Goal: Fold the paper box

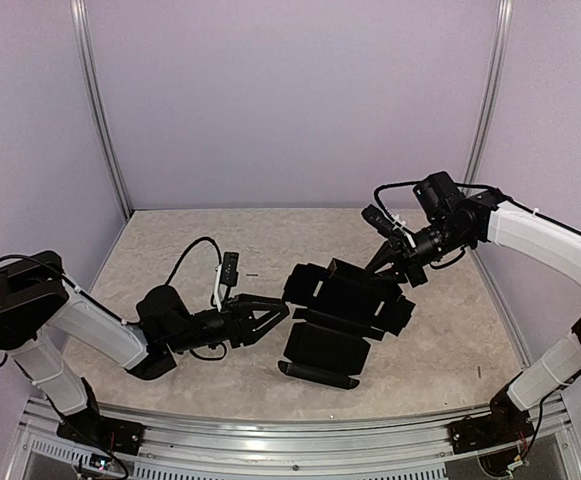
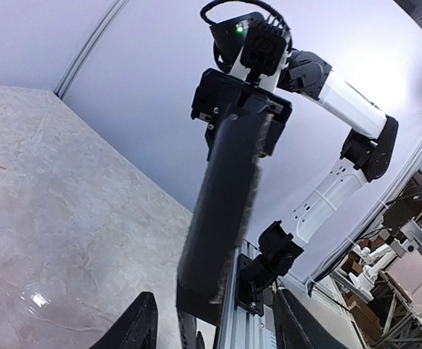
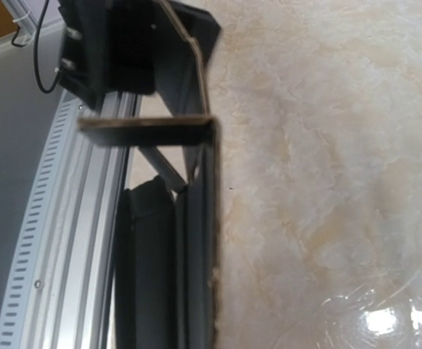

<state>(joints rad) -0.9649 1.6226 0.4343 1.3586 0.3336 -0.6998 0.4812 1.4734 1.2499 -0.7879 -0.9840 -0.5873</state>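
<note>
- 2 white-and-black robot arms meet over a pale marbled surface (image 1: 170,260), with a matte black, thin-cardboard paper box (image 1: 342,305) between them, right of centre.
- The right hand (image 1: 384,266) is clamped tight on the box's far right edge and holds the part-folded sheet at a tilt.
- In the right wrist view, the paper box (image 3: 200,240) fills the middle as an edge-on panel, with 1 flap bent out at a right angle.
- The left hand (image 1: 276,318) is raised at the box's left side, jaws spread wide and gripping nothing. Its tips are just beside the nearest flap, though contact cannot be told.
- In the left wrist view, the paper box (image 2: 221,211) rises as a long dark slab ahead of the 2 spread fingers (image 2: 139,327), its lower end in line with the gap between them.
- The box's lowest flap curls toward the near edge, close to the surface. Whether it rests there cannot be told.
</note>
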